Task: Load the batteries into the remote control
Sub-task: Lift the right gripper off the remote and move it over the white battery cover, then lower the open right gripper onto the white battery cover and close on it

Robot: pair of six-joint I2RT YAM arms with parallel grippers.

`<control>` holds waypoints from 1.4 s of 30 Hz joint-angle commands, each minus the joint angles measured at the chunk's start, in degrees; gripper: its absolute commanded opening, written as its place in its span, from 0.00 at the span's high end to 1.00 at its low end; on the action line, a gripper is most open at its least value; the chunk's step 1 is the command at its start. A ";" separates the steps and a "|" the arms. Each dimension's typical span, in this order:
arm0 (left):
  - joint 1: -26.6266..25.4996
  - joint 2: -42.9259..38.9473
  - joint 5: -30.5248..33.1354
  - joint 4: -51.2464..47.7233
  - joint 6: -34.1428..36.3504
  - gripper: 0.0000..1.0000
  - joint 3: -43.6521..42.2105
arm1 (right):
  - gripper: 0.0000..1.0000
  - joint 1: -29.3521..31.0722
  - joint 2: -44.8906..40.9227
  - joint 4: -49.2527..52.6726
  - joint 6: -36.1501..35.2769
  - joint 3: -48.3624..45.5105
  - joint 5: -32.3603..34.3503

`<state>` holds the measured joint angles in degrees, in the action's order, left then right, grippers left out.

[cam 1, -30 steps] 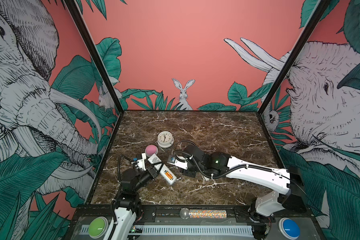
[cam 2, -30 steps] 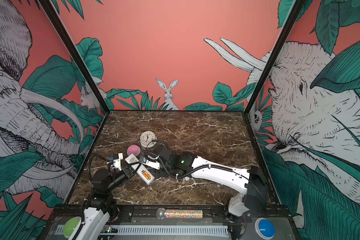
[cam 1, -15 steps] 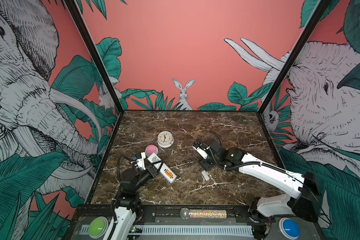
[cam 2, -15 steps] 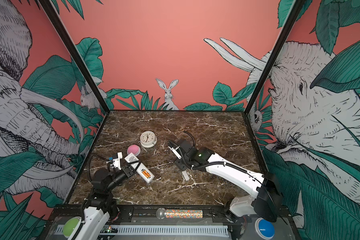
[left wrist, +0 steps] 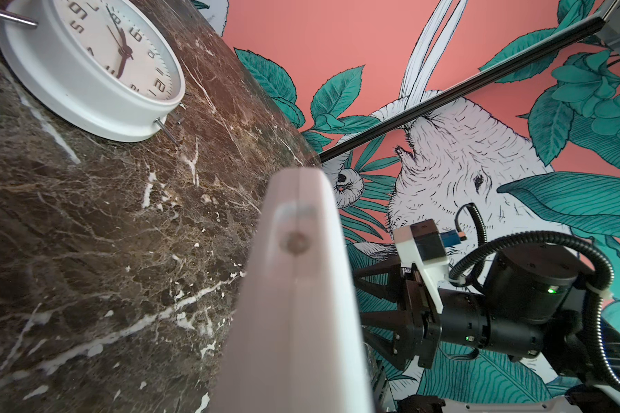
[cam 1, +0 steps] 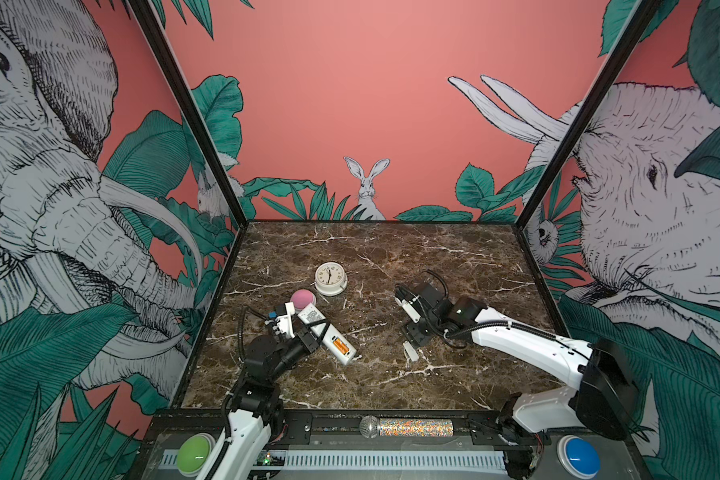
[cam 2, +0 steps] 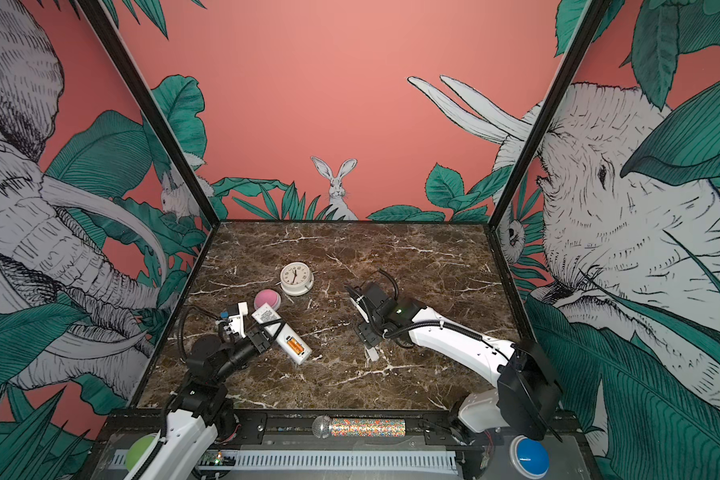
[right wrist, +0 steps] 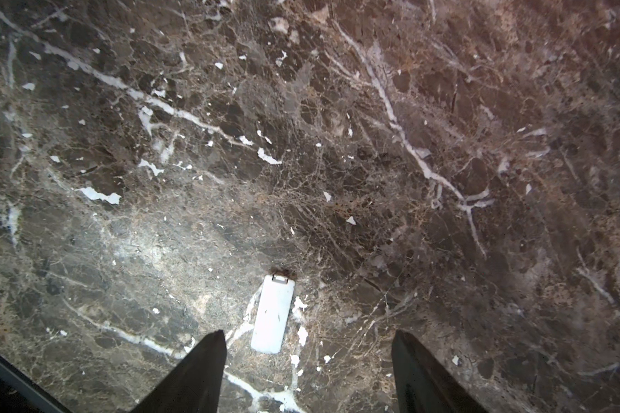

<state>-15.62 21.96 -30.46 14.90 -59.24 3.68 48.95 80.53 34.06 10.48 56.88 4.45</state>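
Observation:
The white remote control (cam 1: 323,332) (cam 2: 278,330) is held slanted above the marble at the left, back side up. My left gripper (cam 1: 310,331) (cam 2: 265,332) is shut on its far half. The orange batteries (cam 1: 341,345) (cam 2: 295,344) sit side by side in the open compartment at its near end. The lower middle of the left wrist view is filled by the remote's blurred edge (left wrist: 294,304), which hides the fingers. My right gripper (cam 1: 413,337) (cam 2: 366,334) (right wrist: 306,336) hangs open over the table right of centre. It holds nothing. A small white battery cover (cam 1: 411,353) (cam 2: 374,354) (right wrist: 273,314) lies flat just below it.
A round white clock (cam 1: 330,277) (left wrist: 94,64) and a pink-topped puck (cam 1: 303,299) stand behind the remote. A glittery microphone (cam 1: 408,427) lies on the front rail, between a green button (cam 1: 194,453) and a blue button (cam 1: 578,457). Walls close in three sides.
My right gripper has pulled away from the remote to the right and its jaws have spread wide. A white cover now lies on the table under it. The left arm has stayed still.

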 commanded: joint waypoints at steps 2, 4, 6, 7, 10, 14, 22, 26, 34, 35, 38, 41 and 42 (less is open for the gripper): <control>-2.44 2.54 3.22 5.44 1.63 1.00 2.12 | 0.24 -0.74 1.47 -3.13 1.95 -1.47 -1.94; -2.75 3.88 3.39 6.77 1.54 1.00 2.28 | 0.23 -1.03 2.18 -3.96 2.22 -2.22 -2.40; -2.89 4.79 3.46 7.48 1.61 1.00 2.41 | 0.22 -1.31 3.00 -4.65 2.42 -2.63 -2.74; -3.07 5.19 3.47 7.67 1.80 1.00 2.63 | 0.22 -1.44 3.42 -4.84 2.51 -2.82 -2.80; -3.52 6.22 3.95 7.93 2.25 1.00 3.01 | 0.22 -1.66 4.92 -5.70 2.86 -3.22 -3.26; -4.32 7.38 4.51 9.07 2.37 1.00 2.93 | 0.22 -1.84 6.52 -6.94 3.16 -3.60 -3.62; -6.69 9.98 6.19 10.89 3.07 1.00 3.00 | 0.23 -2.33 9.06 -8.03 3.41 -3.58 -4.18; -8.06 11.06 7.16 11.38 3.67 1.00 3.45 | 0.23 -2.36 10.14 -8.58 3.84 -3.53 -4.43; -10.66 13.64 8.92 13.10 4.40 1.00 3.88 | 0.24 -2.45 12.44 -9.13 4.19 -3.69 -4.45; -10.93 13.88 9.01 13.25 4.48 1.00 3.95 | 0.24 -2.44 12.67 -9.25 4.20 -3.63 -4.51; -11.69 14.58 9.48 13.58 4.75 1.00 4.05 | 0.25 -2.44 13.16 -9.37 4.46 -3.62 -4.94; -12.18 15.08 9.88 13.80 4.93 1.00 4.19 | 0.26 -2.37 13.33 -9.37 4.63 -3.80 -5.38; -12.33 15.28 9.98 13.92 5.01 1.00 4.14 | 0.26 -2.41 13.34 -9.49 4.68 -3.93 -5.49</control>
<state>-27.49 37.19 -21.50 25.28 -55.18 5.65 46.72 93.54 25.04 14.22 53.60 -0.47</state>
